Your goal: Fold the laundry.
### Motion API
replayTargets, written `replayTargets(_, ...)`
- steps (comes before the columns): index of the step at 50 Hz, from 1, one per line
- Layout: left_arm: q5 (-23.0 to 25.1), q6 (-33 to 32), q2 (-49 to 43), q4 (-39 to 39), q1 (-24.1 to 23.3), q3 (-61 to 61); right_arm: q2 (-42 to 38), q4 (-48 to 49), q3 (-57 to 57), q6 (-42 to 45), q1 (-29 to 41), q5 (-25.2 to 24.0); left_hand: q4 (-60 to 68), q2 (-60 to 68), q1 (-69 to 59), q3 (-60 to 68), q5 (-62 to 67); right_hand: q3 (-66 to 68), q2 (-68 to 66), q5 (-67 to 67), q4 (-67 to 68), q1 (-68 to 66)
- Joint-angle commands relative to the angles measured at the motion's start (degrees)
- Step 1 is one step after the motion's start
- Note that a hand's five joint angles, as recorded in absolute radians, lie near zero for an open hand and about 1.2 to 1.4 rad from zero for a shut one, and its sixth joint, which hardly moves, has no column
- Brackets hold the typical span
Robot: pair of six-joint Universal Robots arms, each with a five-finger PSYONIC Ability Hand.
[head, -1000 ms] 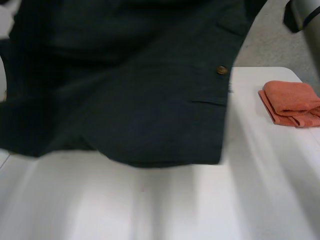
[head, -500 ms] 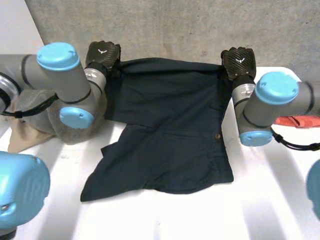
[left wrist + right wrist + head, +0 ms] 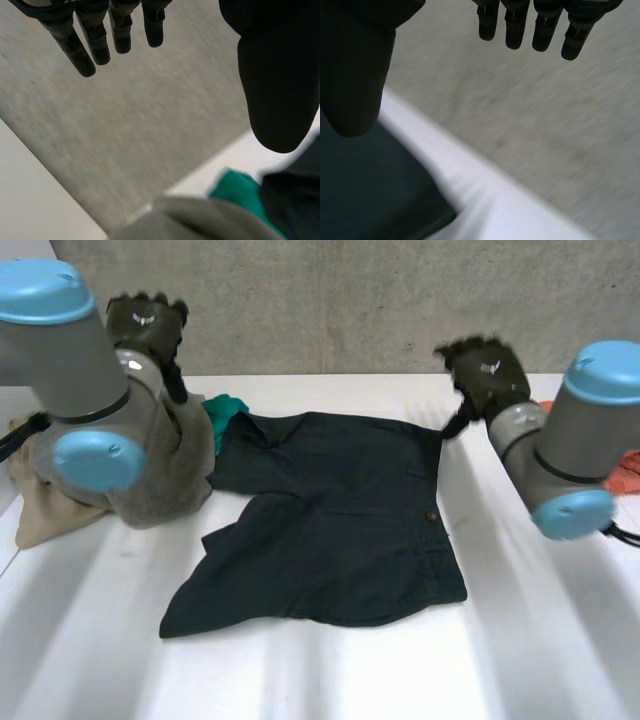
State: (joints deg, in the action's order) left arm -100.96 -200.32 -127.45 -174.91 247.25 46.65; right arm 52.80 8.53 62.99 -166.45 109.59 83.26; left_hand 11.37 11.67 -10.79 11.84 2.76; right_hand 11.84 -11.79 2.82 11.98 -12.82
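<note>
We see dark shorts [image 3: 330,520] lying spread on white table [image 3: 300,670], mid-table between both arms. Left hand [image 3: 147,325] raised beyond far left corner of shorts, clear of cloth; fingers [image 3: 100,35] straight, holding nothing. Right hand [image 3: 487,372] raised by far right corner, also clear; fingers [image 3: 542,30] straight, empty. Green cloth [image 3: 225,410] touches shorts' far left corner. Orange cloth [image 3: 625,472] far right, well apart.
</note>
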Motion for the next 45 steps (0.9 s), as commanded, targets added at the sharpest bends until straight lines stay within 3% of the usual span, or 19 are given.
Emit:
replayTargets(1, 5.24, -2.09, 15.2, 10.72, -1.68, 21.53, 7.13, -21.08, 10.65, 8.24, -0.61, -8.72, -1.37, -1.67, 0.79, -1.84, -2.76, -1.84, 1.79, -2.82, -1.98, 2.82)
replayTargets(5, 7.97, -2.7, 20.65, 15.99, -2.21, 31.99, 9.07, -24.18, 17.68, 12.81, -1.58, -9.52, -0.16, -0.46, -0.42, -0.64, -1.56, -1.84, 1.79, -2.82, -1.98, 2.82)
replayTargets(10, 9.64, -2.88, 24.26, 18.38, -2.39, 42.19, 10.92, -20.85, 26.03, 14.58, -2.02, -10.57, 13.11, 12.81, -13.69, 12.64, 11.71, 1.67, -1.72, 0.69, 1.53, -0.69)
replayTargets(12, 9.73, -2.88, 25.05, 17.94, -2.12, 45.8, 11.8, -17.16, 29.72, 15.37, -1.93, -11.36, 18.01, 17.71, -18.59, 17.54, 16.62, 8.23, -8.28, 7.25, 8.1, -7.25)
replayTargets(19, 9.82, -2.27, 24.79, 10.47, -0.63, 51.34, 12.5, -4.95, 37.54, 17.48, -0.96, -11.8, 17.01, 16.71, -17.59, 16.54, 15.62, 24.86, -24.91, 23.87, 24.72, -23.88)
replayTargets(28, 10.17, -2.53, 21.02, 6.42, -1.42, 52.66, 12.15, 3.42, 41.51, 17.48, 0.36, -10.57, 16.51, 16.2, -17.08, 16.03, 15.11, 37.51, -37.56, 36.53, 37.37, -36.53)
replayTargets(30, 9.82, -2.7, 19.26, 5.81, -2.29, 52.75, 12.5, 4.73, 41.95, 17.39, 0.36, -9.96, 15.33, 15.03, -15.91, 14.86, 13.93, 65.12, -65.17, 64.13, 64.98, -64.14)
replayTargets(31, 9.73, -2.79, 18.91, 5.55, -2.47, 52.66, 12.59, 5.44, 42.04, 17.3, 0.36, -9.87, 15.16, 14.86, -15.74, 14.69, 13.76, 68.13, -68.18, 67.15, 67.99, -67.15)
replayTargets(45, 1.38, -12.63, 14.24, -5.96, -8.45, 54.16, 25.15, 4.66, 45.73, 10.98, -4.12, -9.6, 17.84, 17.53, -18.41, 17.36, 16.44, 68.16, -68.21, 67.18, 68.02, -67.18)
